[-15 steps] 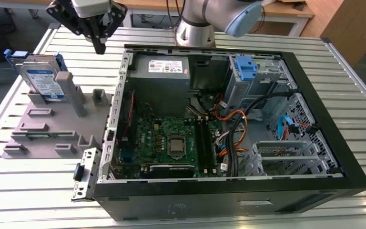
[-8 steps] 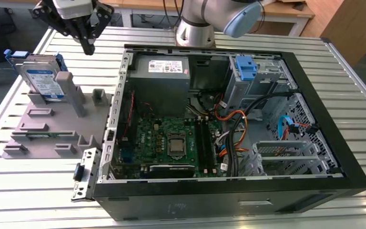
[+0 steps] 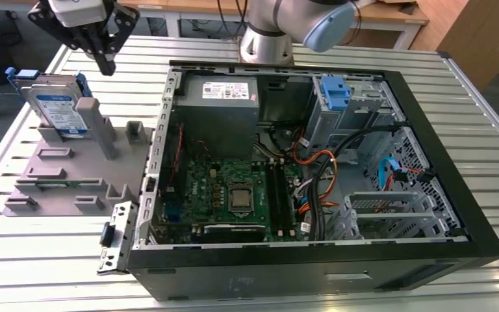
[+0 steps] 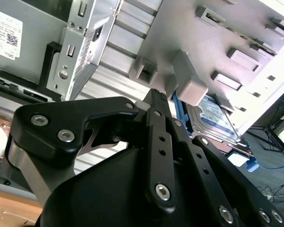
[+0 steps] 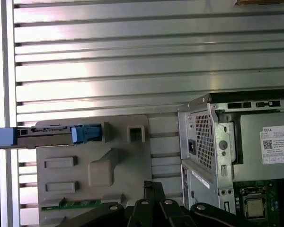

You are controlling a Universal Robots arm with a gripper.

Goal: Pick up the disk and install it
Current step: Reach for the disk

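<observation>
Bearing it all, counter: slatted metal under every item.
Computer case: black, lying flat with its side open, motherboard and cables exposed.
Fixture: grey block just beside the case, at its 9 o'clock in the exterior view.
Gripper: black fingers pinched together and empty, hanging in the air at the disk's 1 o'clock, near it but apart.
Disk: standing on edge in a slot at the fixture's 12 o'clock end, with a blue carrier around it, at 10 o'clock in the exterior view.
</observation>
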